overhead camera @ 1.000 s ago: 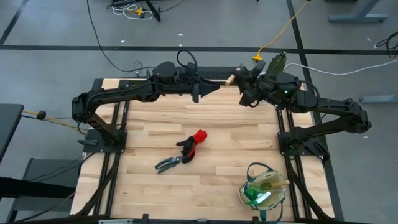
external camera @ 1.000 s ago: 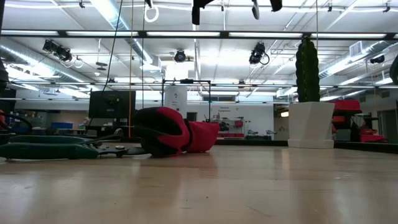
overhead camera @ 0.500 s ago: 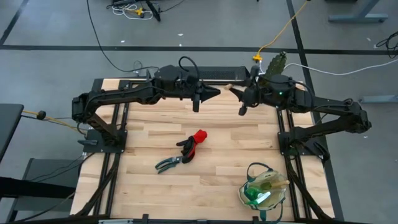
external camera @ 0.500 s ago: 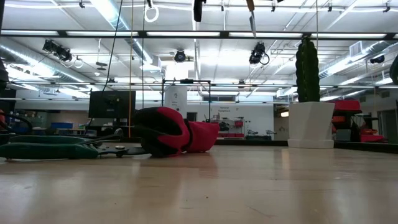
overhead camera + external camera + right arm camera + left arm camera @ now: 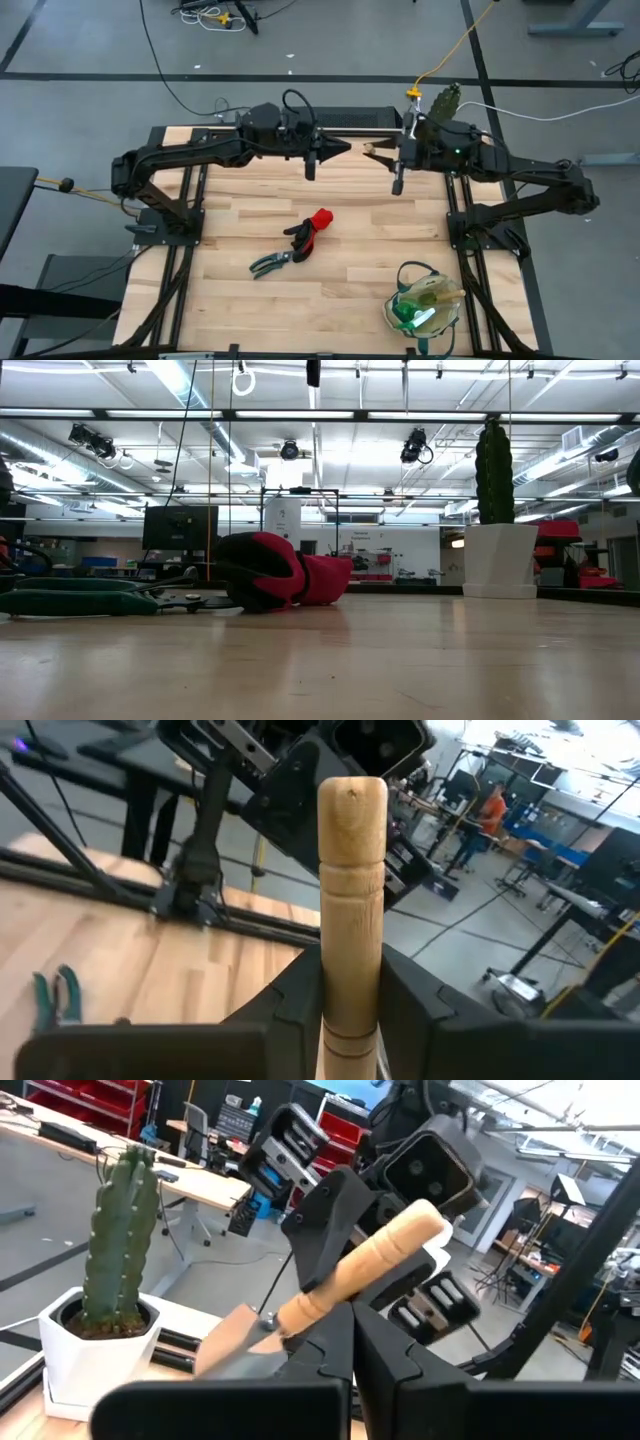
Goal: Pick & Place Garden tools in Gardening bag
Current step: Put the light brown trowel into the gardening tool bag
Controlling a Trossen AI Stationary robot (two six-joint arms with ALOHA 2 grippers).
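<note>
High view: right tool [image 5: 398, 168] at 12 o'clock pinching trowel [image 5: 392, 168]; left tool [image 5: 311, 158] at 11, fingers pressed together, empty.

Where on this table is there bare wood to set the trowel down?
Bare: the left half beside the pruners, and the strip between the gloves and the gardening bag. Crowded: the far edge, where the shut left gripper and the right gripper, holding the trowel, hang near the cactus.

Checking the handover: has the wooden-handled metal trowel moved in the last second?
Yes. In the high view, the wooden-handled metal trowel, gripped by the right gripper, swung from pointing along the table's far edge to standing handle end up.
</note>
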